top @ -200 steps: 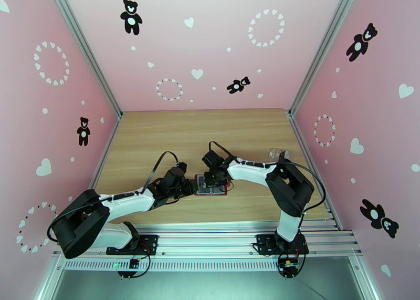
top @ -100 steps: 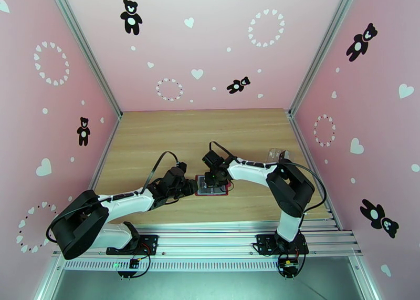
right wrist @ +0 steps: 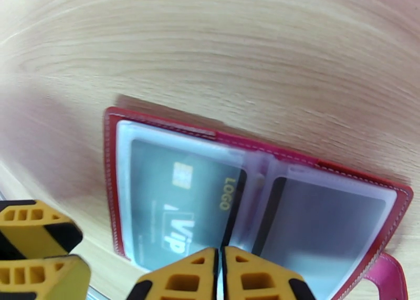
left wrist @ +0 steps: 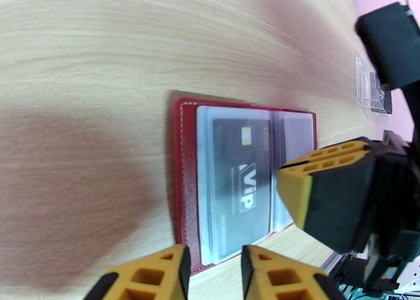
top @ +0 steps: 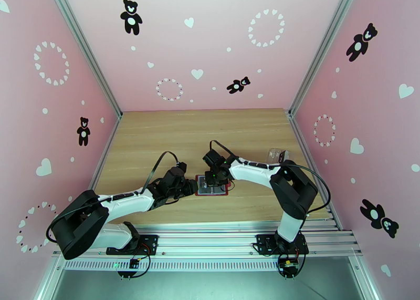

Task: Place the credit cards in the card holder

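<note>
The right gripper [left wrist: 294, 190] hides part of the card holder [left wrist: 185, 180].

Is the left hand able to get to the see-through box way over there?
Probably not as things stand: the clear box sits beyond the card holder, and the right hand and its arm are in between.

Pink bear-and-heart walls [top: 210, 43], pale wooden table [top: 210, 130]

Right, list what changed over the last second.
The right arm's elbow shifted slightly right and toward the near edge. Everything else stayed as it was: the right pincer shut over the open wallet, the left pincer open at the wallet's edge, and the card in its sleeve.
</note>
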### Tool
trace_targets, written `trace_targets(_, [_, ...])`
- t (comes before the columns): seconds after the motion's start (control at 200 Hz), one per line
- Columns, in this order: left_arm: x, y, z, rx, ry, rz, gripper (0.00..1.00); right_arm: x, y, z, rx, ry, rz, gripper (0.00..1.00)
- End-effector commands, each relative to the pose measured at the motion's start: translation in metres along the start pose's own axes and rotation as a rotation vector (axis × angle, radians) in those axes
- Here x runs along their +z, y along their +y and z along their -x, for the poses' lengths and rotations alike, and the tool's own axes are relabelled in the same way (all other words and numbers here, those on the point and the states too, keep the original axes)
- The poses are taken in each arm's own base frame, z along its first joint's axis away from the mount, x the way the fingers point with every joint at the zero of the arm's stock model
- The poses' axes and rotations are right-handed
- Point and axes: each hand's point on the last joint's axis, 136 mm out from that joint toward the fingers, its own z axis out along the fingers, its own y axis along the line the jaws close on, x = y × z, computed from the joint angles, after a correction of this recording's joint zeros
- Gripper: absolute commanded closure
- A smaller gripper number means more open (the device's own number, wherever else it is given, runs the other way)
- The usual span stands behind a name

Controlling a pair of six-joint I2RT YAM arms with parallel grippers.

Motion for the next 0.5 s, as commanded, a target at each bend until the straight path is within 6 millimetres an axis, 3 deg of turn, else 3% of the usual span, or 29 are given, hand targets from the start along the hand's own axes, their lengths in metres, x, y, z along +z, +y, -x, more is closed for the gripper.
trace_targets(0.0, [-0.003,-0.005,0.003,0.019,-0.01,0.004,0.67,-0.008,-0.001,-0.004,-0.01,-0.006,-0.003,0.87])
trace_targets(0.37, [0.004,-0.005,-0.001,0.017,0.009,-0.005,0.67,0.0,-0.004,-0.003,-0.011,0.006,-0.024,0.87])
trace_targets(0.495, [0.005,-0.008,0.0,0.019,0.01,-0.008,0.67,0.003,-0.01,-0.001,-0.009,0.005,-0.051,0.81])
